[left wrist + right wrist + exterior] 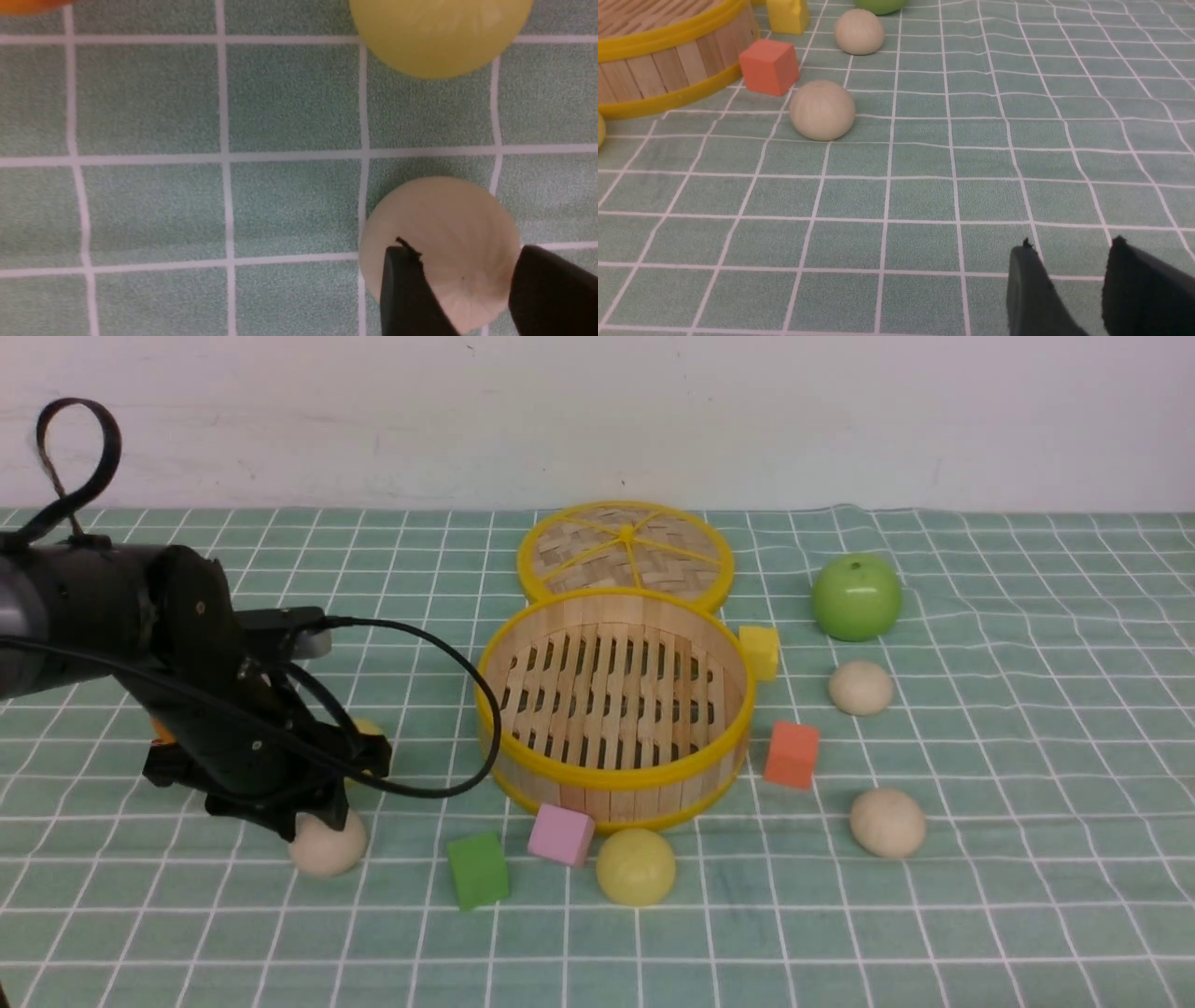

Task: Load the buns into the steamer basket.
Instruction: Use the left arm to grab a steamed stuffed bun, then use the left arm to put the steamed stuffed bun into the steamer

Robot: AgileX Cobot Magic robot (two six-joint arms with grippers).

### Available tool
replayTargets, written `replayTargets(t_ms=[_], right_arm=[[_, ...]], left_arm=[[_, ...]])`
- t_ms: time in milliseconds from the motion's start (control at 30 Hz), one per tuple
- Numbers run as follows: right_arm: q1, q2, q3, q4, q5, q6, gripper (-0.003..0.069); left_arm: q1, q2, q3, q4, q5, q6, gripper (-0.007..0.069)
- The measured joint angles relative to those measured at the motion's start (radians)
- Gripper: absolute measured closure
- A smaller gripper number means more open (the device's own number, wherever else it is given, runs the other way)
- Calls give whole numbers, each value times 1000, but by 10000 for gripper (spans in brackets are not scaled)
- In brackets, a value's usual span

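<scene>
At the front view's lower left, the left gripper (301, 821) sits spread and lined up over a beige bun (329, 847) — closing like this could grip it.

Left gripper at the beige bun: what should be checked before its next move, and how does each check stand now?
1. Left gripper lined up over the beige bun: ok, its fingers frame it.
2. Grip closed on the bun: cannot tell.
3. Neighbouring yellow bun apart from the fingers: ok.
4. Steamer basket uncovered, nothing in it: ok; lid lies behind it.
5. Right gripper away from the basket: ok, low over bare cloth.
</scene>
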Motion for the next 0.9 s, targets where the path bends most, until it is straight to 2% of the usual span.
replayTargets(t_ms=[133,267,333,400,467,633,767,900], right_arm=[[0,0,0,0,0,0,419],[0,0,0,0,0,0,419],[0,0,0,0,0,0,419],[0,0,0,0,0,0,419],[0,0,0,0,0,0,419],[0,0,0,0,0,0,419],[0,0,0,0,0,0,419],[0,0,0,0,0,0,419]], left_arm=[[0,17,0,-8,-3,14,365],[0,35,0,-10,-9,40,437],[0,36,0,-11,-8,42,484],[0,35,0,-21,5,45,587],[-3,22,0,-31,18,47,622],[-57,-49,-28,-61,64,82,629],[-171,-84,-164,-128,74,144,629],[-234,-12,-306,-177,64,183,629]])
